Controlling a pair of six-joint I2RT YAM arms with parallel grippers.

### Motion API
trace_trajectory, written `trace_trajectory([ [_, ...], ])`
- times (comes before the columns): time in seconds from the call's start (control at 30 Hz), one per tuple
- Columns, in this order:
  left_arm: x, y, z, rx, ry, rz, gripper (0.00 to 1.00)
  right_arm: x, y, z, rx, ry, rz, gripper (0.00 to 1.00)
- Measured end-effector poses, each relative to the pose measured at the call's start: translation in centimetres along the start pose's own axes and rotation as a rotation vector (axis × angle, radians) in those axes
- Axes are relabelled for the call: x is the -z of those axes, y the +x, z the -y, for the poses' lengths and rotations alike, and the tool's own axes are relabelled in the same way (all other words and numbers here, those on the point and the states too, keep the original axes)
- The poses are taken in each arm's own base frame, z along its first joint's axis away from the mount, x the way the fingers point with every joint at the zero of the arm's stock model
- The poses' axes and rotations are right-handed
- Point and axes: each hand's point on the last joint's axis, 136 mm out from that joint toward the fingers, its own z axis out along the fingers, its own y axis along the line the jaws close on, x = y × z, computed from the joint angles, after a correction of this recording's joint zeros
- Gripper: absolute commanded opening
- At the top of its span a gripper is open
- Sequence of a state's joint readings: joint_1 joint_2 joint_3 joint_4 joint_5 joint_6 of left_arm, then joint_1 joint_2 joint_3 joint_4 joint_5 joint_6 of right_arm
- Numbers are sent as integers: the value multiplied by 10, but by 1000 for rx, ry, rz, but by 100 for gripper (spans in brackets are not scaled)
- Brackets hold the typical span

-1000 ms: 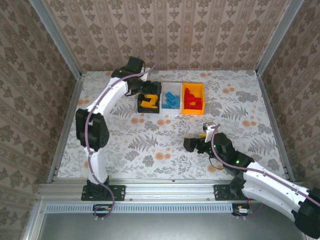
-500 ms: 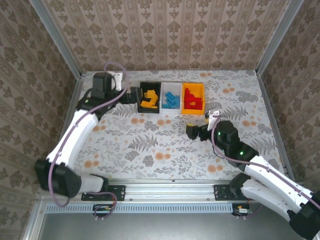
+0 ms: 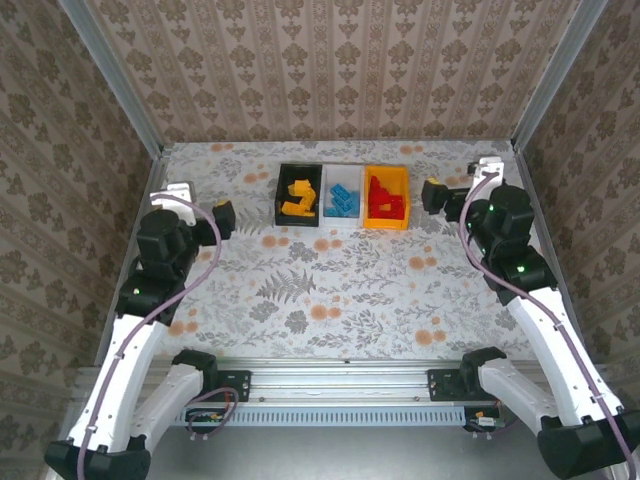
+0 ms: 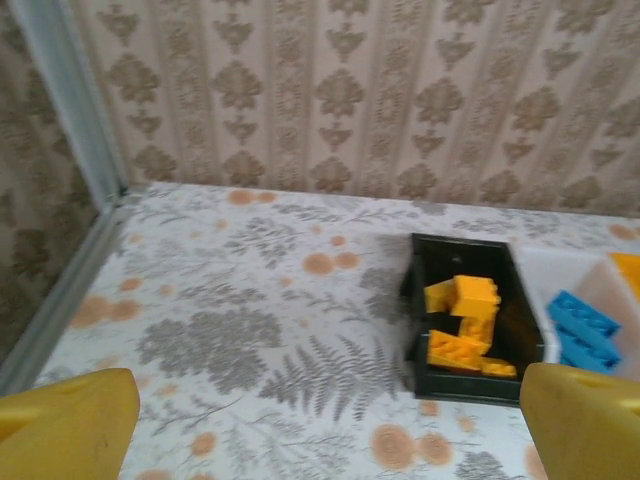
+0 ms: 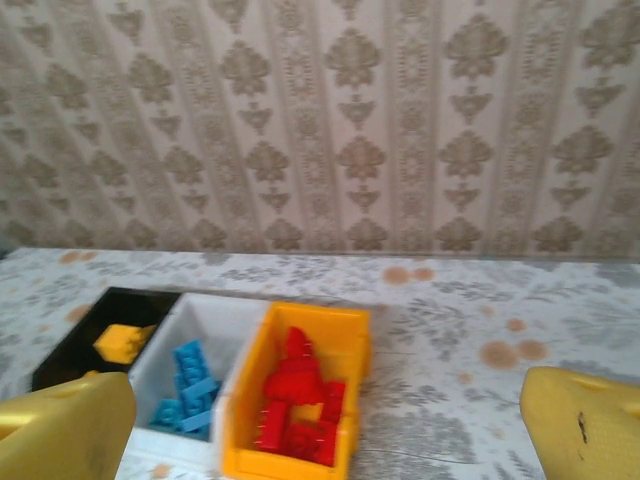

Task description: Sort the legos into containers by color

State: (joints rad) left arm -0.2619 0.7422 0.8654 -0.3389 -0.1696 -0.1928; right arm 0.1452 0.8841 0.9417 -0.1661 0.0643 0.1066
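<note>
At the far middle of the bench [image 3: 330,280] the three containers stand touching in a row. The black bin [image 3: 300,168] on the left holds the orange-yellow bricks [image 3: 298,198], the white bin [image 3: 343,169] between holds the blue bricks [image 3: 344,199], and the orange-yellow bin [image 3: 387,171] on the right holds the red bricks [image 3: 385,203].

A second ago the left end effector [image 3: 225,217] hung over the black bin and the right end effector [image 3: 435,193] sat low over the middle of the bench. Now both arms have swung outward. The left one is well to the left of the row and the right one is just beyond the orange-yellow bin. Both have their fingers spread wide and carry nothing.

Every brick I can see lies in a bin with its own colour, so the sorting looks finished and the arms seem to be backing off to rest.
</note>
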Motion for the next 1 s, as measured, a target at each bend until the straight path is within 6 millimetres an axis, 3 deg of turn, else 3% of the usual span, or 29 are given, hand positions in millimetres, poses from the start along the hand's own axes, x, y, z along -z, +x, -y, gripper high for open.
trace_trajectory([
  [0.17, -10, 40, -26, -19, -102, -96, 100, -4, 13, 51, -2, 150, -21, 100],
  [0.3, -18, 60, -40, -18, -149, -155, 100, -9, 51, 82, -8, 233, -84, 100],
  [0.77, -58, 82, -55, -24, -197, -246, 100, -73, 161, 98, -53, 224, -270, 100],
  [1.0, -87, 97, -59, -33, -198, -262, 100, -92, 199, 99, -75, 205, -318, 100],
])
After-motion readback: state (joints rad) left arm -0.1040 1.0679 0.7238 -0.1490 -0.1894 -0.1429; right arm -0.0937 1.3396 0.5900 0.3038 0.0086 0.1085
